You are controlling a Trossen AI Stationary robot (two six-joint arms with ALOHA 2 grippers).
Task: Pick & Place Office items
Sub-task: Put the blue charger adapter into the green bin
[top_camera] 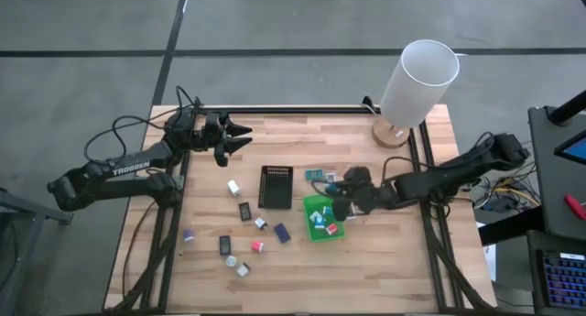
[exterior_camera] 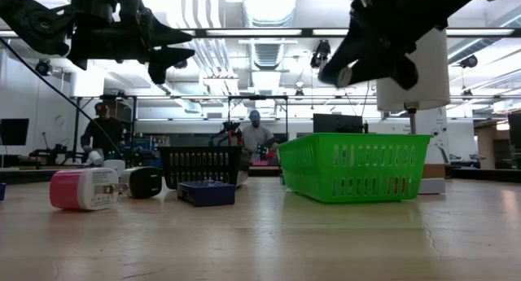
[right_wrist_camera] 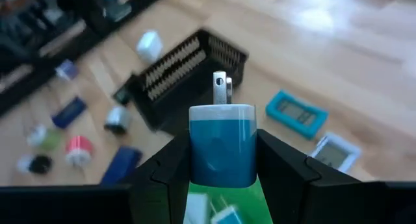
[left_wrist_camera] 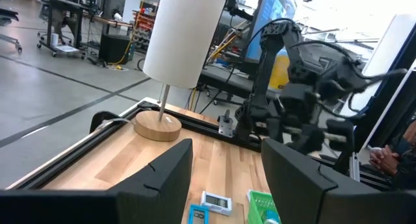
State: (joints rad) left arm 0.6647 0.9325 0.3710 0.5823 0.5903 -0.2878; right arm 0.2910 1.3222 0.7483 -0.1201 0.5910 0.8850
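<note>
While held over the green tray (right_wrist_camera: pixel 195 204), the teal plug adapter (right_wrist_camera: pixel 221 146) sits clamped between the right gripper (right_wrist_camera: pixel 221 160) fingers | rigid, light, smooth shell: flat sides suit gripping, prongs clear | left gripper (top_camera: pixel 240 137) waits half-open, empty, at table's far edge.

text: "TROSSEN" | on: left arm (top_camera: pixel 119 169) | other: none legible

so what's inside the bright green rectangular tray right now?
In the bright green rectangular tray: a few small items, white-and-teal pieces and a red one. The right gripper overhangs its edge, hiding anything beneath.
</note>
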